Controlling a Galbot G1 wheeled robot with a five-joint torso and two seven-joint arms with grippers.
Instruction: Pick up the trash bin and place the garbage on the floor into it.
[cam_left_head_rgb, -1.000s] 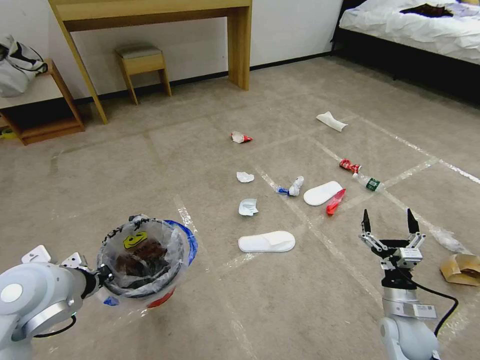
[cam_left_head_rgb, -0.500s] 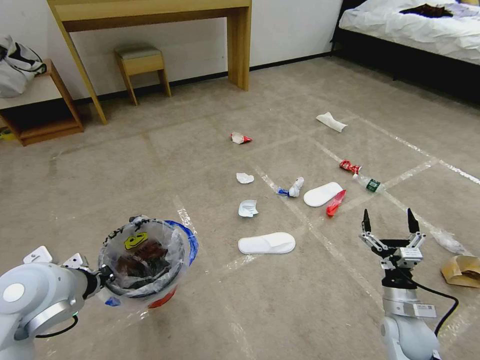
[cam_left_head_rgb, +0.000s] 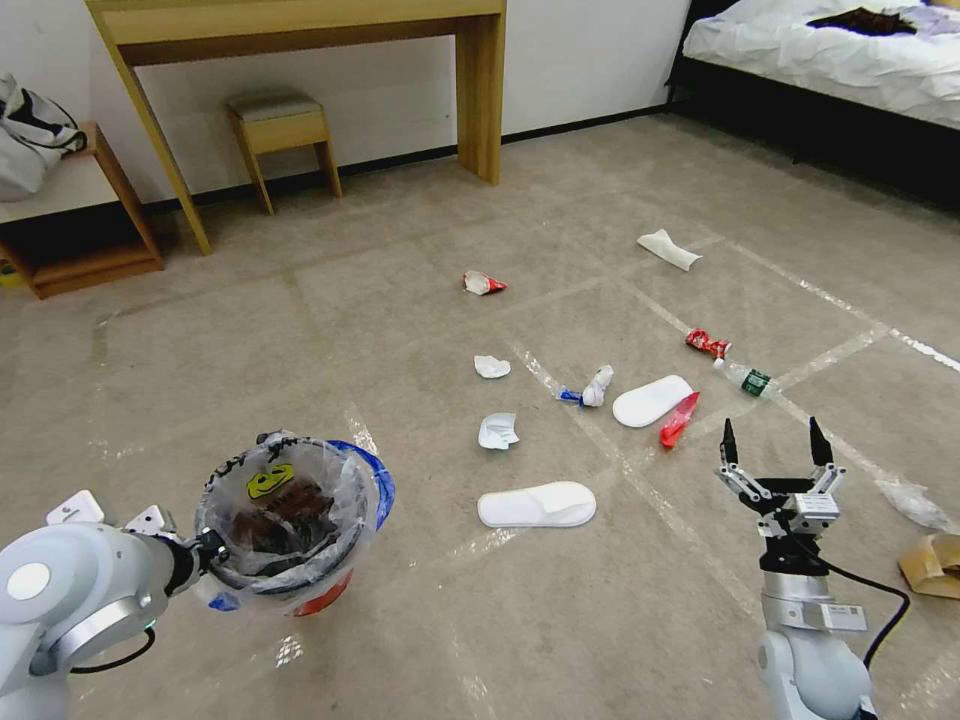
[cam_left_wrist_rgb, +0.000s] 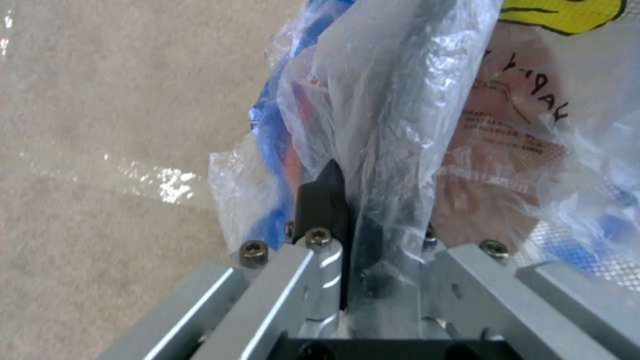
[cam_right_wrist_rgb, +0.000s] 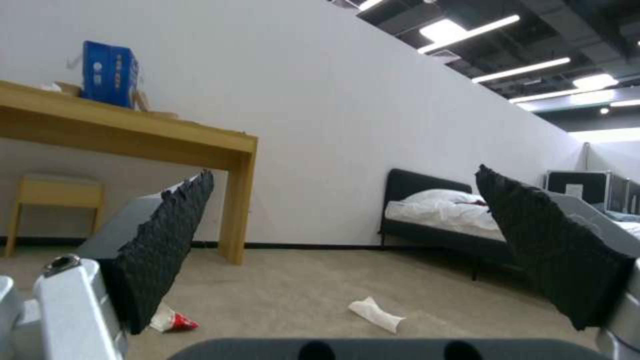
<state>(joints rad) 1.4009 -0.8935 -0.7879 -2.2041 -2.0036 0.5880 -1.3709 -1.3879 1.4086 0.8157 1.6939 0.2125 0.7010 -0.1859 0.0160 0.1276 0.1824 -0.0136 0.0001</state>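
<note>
My left gripper (cam_left_head_rgb: 207, 548) is shut on the near rim of the trash bin (cam_left_head_rgb: 290, 520), a dark-rimmed mesh one lined with a clear bag, held above the floor (cam_left_head_rgb: 250, 360). In the left wrist view the black fingers (cam_left_wrist_rgb: 323, 195) pinch the rim and bag of the trash bin (cam_left_wrist_rgb: 507, 125). The right gripper (cam_left_head_rgb: 770, 442) hangs open and empty above the carpet, its pads (cam_right_wrist_rgb: 167, 240) wide apart. Garbage lies ahead: a white slipper (cam_left_head_rgb: 536, 504), a second slipper (cam_left_head_rgb: 652, 399), a red wrapper (cam_left_head_rgb: 677, 420), crumpled paper (cam_left_head_rgb: 497, 431), a small bottle (cam_left_head_rgb: 748, 379).
More litter lies farther out: a red-white wrapper (cam_left_head_rgb: 482, 283) and a white paper (cam_left_head_rgb: 668, 250). A wooden desk (cam_left_head_rgb: 478, 90) and stool (cam_left_head_rgb: 280, 125) stand at the wall, a bed (cam_left_head_rgb: 830, 50) at the far right. Cardboard (cam_left_head_rgb: 935, 565) and clear plastic (cam_left_head_rgb: 912, 503) lie right of my right arm.
The whole picture has shifted slightly, so the camera has moved a little. Both arms keep their pose and the bin stays in the left gripper.
</note>
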